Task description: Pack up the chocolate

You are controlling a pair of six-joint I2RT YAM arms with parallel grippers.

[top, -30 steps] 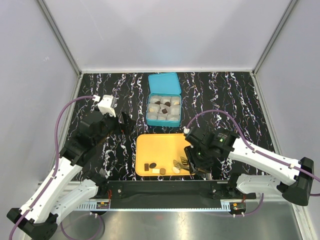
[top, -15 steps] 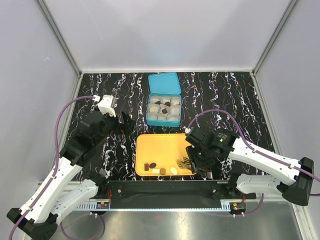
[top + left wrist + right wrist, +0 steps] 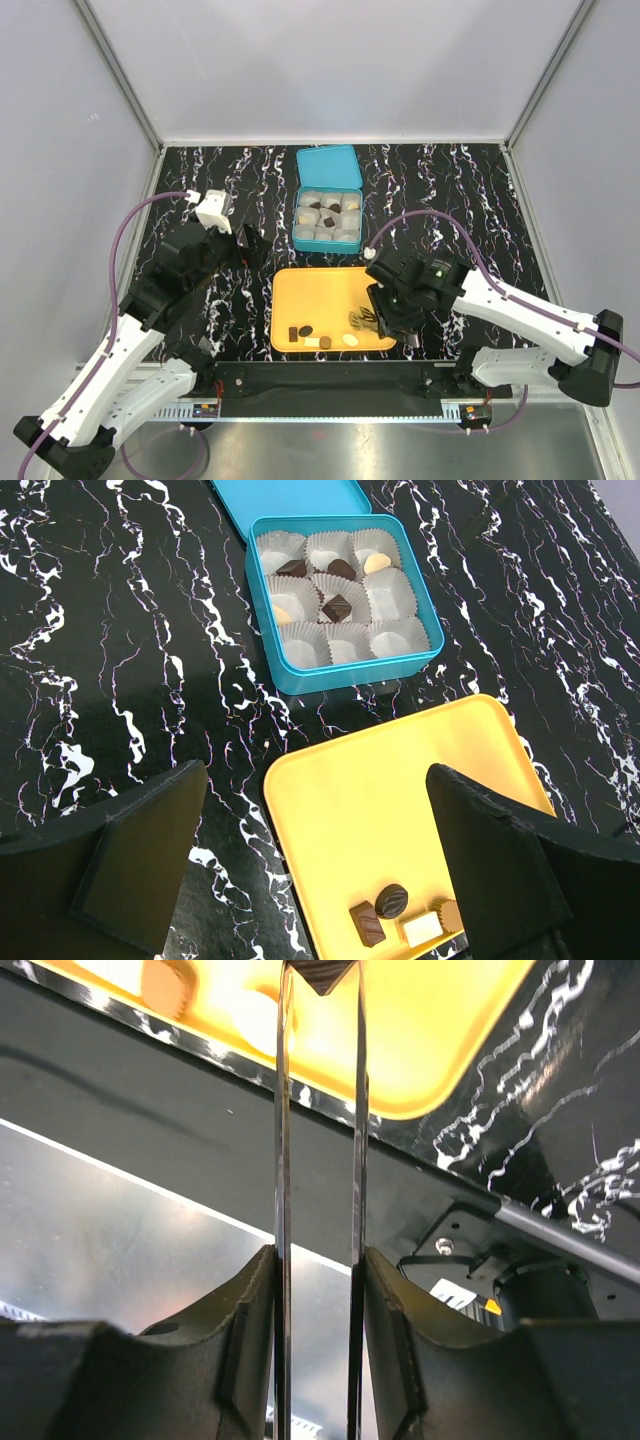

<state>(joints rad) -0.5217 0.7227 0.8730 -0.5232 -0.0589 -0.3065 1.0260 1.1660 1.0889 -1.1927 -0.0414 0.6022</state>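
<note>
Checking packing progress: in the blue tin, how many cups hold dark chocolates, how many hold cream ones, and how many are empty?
Dark chocolates: 3
Cream chocolates: 2
Empty paper cups: 4
Total: 9 cups

Pale walls [image 3: 330, 60], black marbled table [image 3: 470, 190]

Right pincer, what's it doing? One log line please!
right pincer: shut on metal tongs | where: over orange tray | left pincer: open, empty
</note>
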